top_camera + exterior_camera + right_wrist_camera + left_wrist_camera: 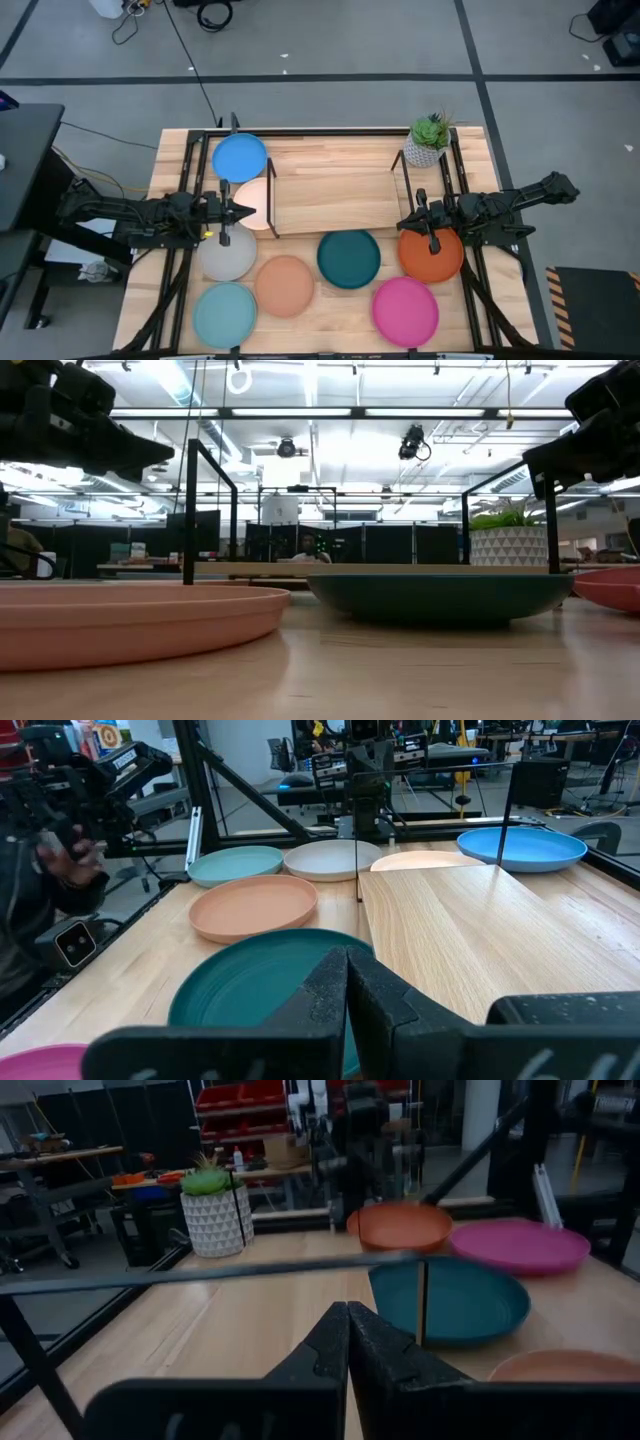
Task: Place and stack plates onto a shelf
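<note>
Eight plates lie flat on the wooden table: blue, cream, grey, light teal, salmon, dark teal, orange and magenta. The light-wood shelf with black wire ends stands in the middle with nothing on it. My left gripper is shut and hovers over the cream plate at the shelf's left end. My right gripper is shut and hovers at the shelf's right end, beside the orange plate. Both fingertip pairs are closed in the wrist views.
A potted plant in a white pot stands at the shelf's far right corner. Black rails run along the table's left and right sides. The shelf's board is bare. Plates fill the near half of the table.
</note>
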`<state>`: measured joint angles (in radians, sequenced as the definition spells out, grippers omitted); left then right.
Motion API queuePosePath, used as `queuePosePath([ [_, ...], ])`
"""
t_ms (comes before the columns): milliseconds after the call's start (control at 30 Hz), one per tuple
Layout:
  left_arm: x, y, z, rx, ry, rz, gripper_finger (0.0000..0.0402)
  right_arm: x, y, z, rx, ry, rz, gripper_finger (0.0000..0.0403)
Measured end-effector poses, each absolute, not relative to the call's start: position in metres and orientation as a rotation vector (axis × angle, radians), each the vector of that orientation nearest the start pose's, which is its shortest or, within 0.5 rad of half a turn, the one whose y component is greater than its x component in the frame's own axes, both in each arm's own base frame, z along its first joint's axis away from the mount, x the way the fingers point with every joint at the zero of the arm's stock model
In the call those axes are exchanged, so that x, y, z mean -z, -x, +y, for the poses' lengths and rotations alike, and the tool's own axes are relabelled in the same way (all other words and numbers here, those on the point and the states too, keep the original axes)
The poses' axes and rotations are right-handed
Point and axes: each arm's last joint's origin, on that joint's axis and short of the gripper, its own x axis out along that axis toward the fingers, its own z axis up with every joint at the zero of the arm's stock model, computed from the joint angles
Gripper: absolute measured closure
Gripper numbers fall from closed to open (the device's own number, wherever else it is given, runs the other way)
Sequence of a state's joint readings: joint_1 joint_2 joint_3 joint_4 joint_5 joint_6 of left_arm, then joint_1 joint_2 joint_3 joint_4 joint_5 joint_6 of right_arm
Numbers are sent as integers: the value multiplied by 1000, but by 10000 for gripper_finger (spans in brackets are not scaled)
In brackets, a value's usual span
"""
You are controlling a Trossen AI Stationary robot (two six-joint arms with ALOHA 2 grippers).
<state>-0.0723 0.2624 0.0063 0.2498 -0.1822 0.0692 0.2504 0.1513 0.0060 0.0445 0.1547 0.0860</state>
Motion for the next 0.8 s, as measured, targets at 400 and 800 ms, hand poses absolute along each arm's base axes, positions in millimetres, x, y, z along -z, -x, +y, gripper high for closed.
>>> queuePosePath([
  [400, -186, -112, -3, -100, 136, -196, 390, -170, -104, 20, -34, 132, -28, 385],
  [800, -198, -109, -2, -97, 160, -326, 390, -194, -101, 18, -9, -154, -275, 385],
])
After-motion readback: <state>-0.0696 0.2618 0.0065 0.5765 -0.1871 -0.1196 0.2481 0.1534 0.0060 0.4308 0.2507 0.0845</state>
